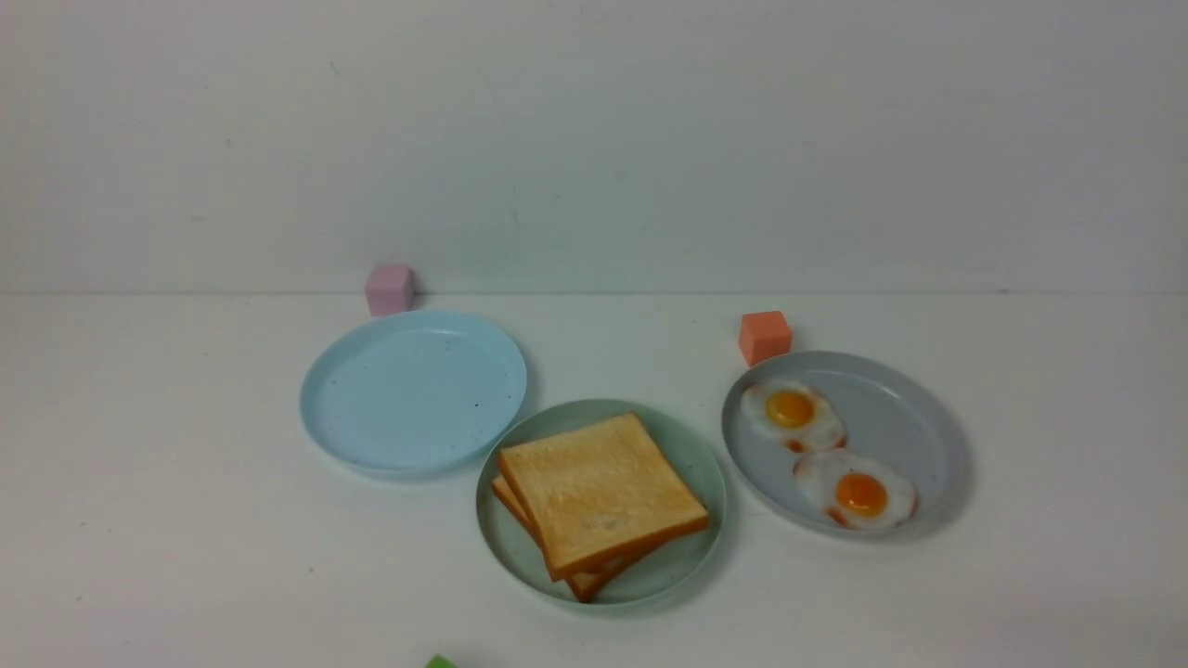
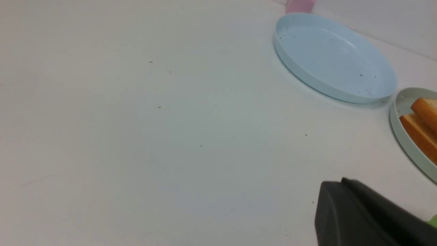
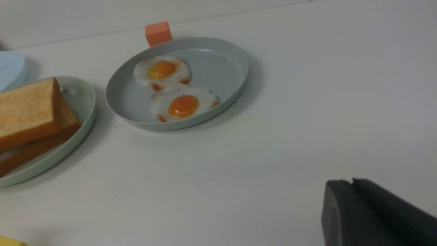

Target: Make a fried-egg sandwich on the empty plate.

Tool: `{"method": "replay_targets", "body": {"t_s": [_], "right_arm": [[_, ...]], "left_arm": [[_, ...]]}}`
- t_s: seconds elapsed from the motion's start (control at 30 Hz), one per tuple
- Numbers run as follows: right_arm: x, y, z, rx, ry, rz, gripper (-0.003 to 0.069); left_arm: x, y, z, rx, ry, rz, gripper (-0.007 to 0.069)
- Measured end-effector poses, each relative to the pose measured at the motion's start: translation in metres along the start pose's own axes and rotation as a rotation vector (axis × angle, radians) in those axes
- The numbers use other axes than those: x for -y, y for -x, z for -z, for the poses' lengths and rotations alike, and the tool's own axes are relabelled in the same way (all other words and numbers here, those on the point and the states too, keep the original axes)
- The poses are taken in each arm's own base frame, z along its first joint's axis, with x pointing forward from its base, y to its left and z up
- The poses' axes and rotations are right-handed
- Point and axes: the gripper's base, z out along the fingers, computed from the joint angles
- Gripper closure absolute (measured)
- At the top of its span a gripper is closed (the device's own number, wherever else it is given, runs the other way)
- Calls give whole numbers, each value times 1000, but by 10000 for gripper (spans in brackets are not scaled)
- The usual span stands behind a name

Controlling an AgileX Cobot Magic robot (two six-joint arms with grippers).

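Note:
Two square golden-brown toast slices (image 1: 599,501) lie stacked on the pale mint-green plate (image 1: 687,447) at the centre front; they also show in the right wrist view (image 3: 27,112). Two fried eggs with orange yolks (image 1: 792,413) (image 1: 858,492) lie on the grey plate (image 1: 905,417) to the right. The light blue plate (image 1: 413,390) at the left holds nothing. My left gripper (image 2: 341,181) is shut and empty over bare table, short of the blue plate (image 2: 333,58). My right gripper (image 3: 351,181) is shut and empty, well short of the grey plate (image 3: 222,65). Neither gripper shows in the front view.
A pink cube (image 1: 389,289) stands behind the blue plate and an orange cube (image 1: 764,336) behind the grey plate. A green thing (image 1: 441,661) peeks in at the front edge. A yellow thing (image 3: 10,242) shows in the right wrist view's corner. A white wall closes the back.

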Motion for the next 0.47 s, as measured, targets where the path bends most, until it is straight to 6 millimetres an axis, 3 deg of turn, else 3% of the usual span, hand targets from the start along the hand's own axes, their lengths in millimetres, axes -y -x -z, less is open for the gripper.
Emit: {"method": "replay_targets", "body": {"t_s": [0.47], "right_arm": [[0,0,0,0,0,0,586]], "left_arm": [[0,0,0,0,0,0,624]]}}
